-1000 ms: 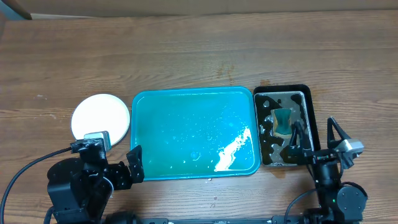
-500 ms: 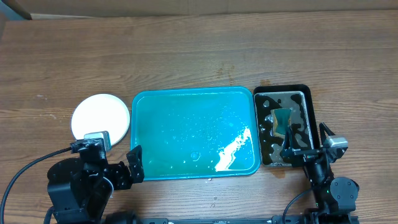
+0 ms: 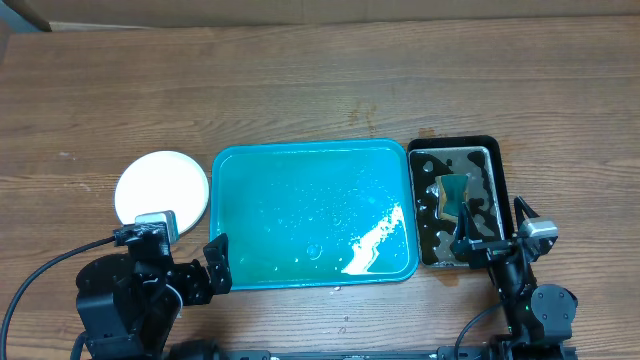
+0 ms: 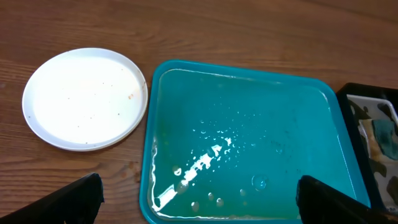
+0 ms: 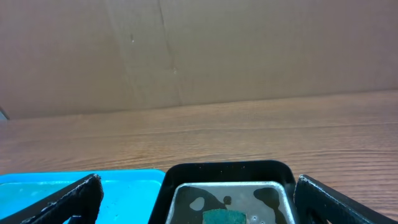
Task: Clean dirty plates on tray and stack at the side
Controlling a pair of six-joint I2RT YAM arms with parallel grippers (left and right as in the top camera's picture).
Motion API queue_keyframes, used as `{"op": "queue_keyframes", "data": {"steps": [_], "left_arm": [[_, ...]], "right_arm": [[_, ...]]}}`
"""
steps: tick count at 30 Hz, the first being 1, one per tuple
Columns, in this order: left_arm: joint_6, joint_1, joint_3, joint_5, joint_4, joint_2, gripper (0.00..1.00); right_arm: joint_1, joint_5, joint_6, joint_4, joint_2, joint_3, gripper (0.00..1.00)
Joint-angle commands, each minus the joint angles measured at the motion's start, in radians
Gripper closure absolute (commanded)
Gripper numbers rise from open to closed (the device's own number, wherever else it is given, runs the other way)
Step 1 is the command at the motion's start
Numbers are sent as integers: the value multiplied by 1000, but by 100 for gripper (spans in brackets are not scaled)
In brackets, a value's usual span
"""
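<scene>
A white plate [image 3: 162,188] rests on the wood left of the teal tray [image 3: 240,170]; I cannot tell whether others lie under it. In the left wrist view the plate [image 4: 84,96] carries only tiny specks. The tray [image 4: 323,112] holds water drops and a white streak of reflected light, no plate. My left gripper [image 3: 183,258] hangs open near the tray's front left corner, with nothing between its fingers [image 4: 74,199]. My right gripper [image 3: 497,235] stands open over the front end of the black tray, empty, with its fingers [image 5: 336,199] wide apart.
A narrow black tray [image 3: 500,160] of water with a green sponge [image 3: 453,192] stands right of the teal tray, also seen in the right wrist view as the black tray [image 5: 227,169]. A cardboard wall [image 5: 199,50] runs along the table's far edge.
The right gripper has turned and shifted slightly at the front end of the black tray during the first half second, then held still. The left arm, plate and tray have not moved.
</scene>
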Motion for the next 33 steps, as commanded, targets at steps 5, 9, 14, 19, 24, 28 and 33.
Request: {"op": "queue_keyframes", "data": {"steps": [5, 9, 14, 19, 24, 28, 33], "left_arm": [[16, -2, -5, 16, 0, -7, 0], [16, -2, -5, 16, 0, -7, 0], [16, -2, -5, 16, 0, -7, 0], [16, -2, -5, 16, 0, -7, 0], [20, -2, -7, 13, -1, -12, 0], [26, -13, -24, -27, 2, -56, 0], [26, -62, -156, -65, 96, -183, 0]], "right_arm": [[-6, -8, -6, 5, -10, -10, 0], [-6, -8, -6, 5, -10, -10, 0], [-6, -8, -6, 5, -10, -10, 0], [-6, -8, -6, 5, -10, -10, 0], [-6, -8, -6, 5, -10, -10, 0], [-6, -8, -6, 5, -10, -10, 0], [-6, -8, -6, 5, -10, -10, 0]]}}
